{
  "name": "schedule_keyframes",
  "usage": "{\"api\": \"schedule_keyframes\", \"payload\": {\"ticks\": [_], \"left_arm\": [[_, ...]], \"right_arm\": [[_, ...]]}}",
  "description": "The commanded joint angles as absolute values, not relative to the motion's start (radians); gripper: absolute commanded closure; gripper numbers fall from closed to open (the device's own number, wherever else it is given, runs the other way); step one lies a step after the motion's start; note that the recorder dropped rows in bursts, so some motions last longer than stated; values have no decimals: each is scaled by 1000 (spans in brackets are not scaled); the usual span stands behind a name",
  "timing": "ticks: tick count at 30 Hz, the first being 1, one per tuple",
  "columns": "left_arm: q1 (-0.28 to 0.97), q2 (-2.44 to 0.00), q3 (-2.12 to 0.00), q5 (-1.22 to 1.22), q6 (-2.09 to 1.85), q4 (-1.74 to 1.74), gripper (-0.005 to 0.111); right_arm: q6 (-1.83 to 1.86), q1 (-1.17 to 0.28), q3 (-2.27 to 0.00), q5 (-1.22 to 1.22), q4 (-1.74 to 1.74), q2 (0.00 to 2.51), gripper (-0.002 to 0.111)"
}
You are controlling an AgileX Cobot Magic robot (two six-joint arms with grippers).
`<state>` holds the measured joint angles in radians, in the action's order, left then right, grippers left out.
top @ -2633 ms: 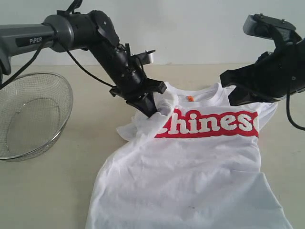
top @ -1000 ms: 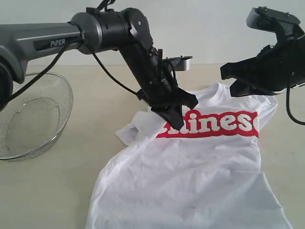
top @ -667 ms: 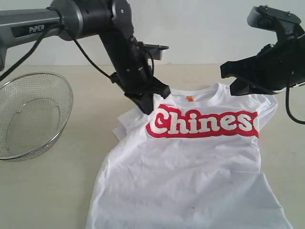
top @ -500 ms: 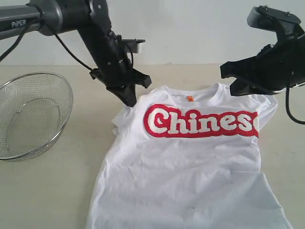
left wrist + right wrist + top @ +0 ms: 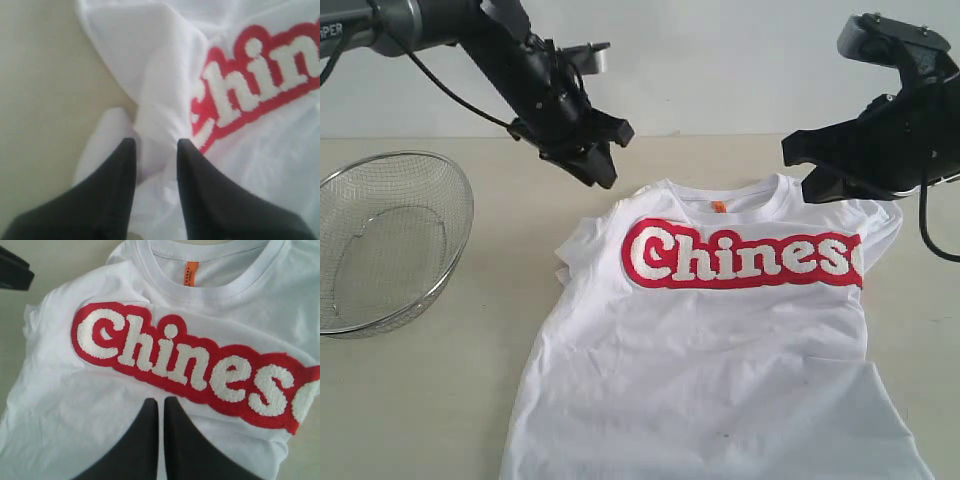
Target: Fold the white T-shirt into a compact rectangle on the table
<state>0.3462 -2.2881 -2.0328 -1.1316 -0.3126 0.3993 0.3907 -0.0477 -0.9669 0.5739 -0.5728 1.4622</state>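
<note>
**Op 2:** Where's the tee?

**Me:** The white T-shirt [image 5: 720, 340] lies flat, print up, on the tabletop [image 5: 420, 420], w/ one sleeve [image 5: 576, 255] bunched. My left pincer [image 5: 598, 168] hangs beside the collar, slightly spread, empty. My right pincer [image 5: 161, 405] is pressed together, empty.

**Op 2:** Handling?

**Me:** Light, limp, prob. slides. I'd pinch a shoulder seam or side edge.
</note>
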Motion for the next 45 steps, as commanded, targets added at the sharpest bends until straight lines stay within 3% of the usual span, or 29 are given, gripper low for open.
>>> {"api": "schedule_keyframes", "payload": {"ticks": [1, 3, 7, 17, 34, 45], "left_arm": [[322, -2264, -2041, -1042, -223, 304, 79], [322, -2284, -2041, -1045, -194, 256, 82], [341, -2325, -2041, -1078, -194, 154, 102], [411, -2364, -2041, -1146, -194, 176, 102], [643, -2385, -2041, -1161, -194, 203, 102], [649, -2507, -2035, -1114, -194, 217, 102]], "right_arm": [[399, -40, -967, 580, -571, 1451, 108], [399, -40, -967, 580, -571, 1451, 108], [399, -40, -967, 582, -573, 1451, 108], [399, -40, -967, 586, -573, 1451, 108], [391, -40, -967, 544, -589, 1447, 108], [391, -40, -967, 553, -589, 1447, 108]]}}
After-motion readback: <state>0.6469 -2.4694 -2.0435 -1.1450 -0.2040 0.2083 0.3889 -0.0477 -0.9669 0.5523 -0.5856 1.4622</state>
